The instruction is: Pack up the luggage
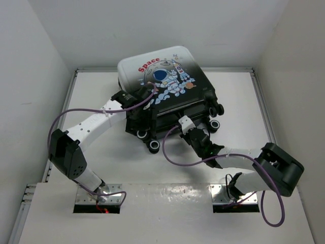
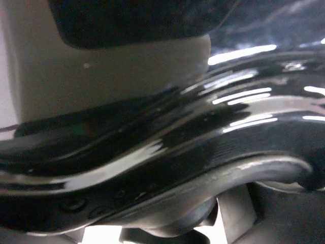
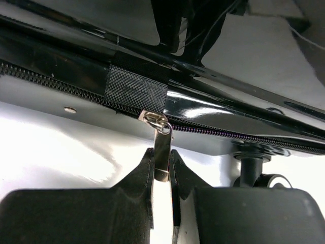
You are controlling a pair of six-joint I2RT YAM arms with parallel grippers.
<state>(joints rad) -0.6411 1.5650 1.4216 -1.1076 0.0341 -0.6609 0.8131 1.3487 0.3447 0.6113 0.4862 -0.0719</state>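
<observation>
The luggage (image 1: 167,76) lies closed on the white table (image 1: 91,101), astronaut and red "Space" print facing up, wheels toward me. My left gripper (image 1: 146,94) rests against its left side. The left wrist view shows only the glossy black shell (image 2: 203,142) at close range, and the fingers are not distinguishable there. My right gripper (image 1: 191,130) is at the near edge between the wheels. In the right wrist view it (image 3: 161,158) is shut on the silver zipper pull (image 3: 162,145), which hangs from the slider at a black fabric tab (image 3: 134,89) on the zipper track (image 3: 244,134).
Black wheels (image 1: 154,145) stick out at the suitcase's near side, and one (image 3: 264,180) is just right of my right fingers. White walls enclose the table on the left, back and right. Purple cables loop from both arms.
</observation>
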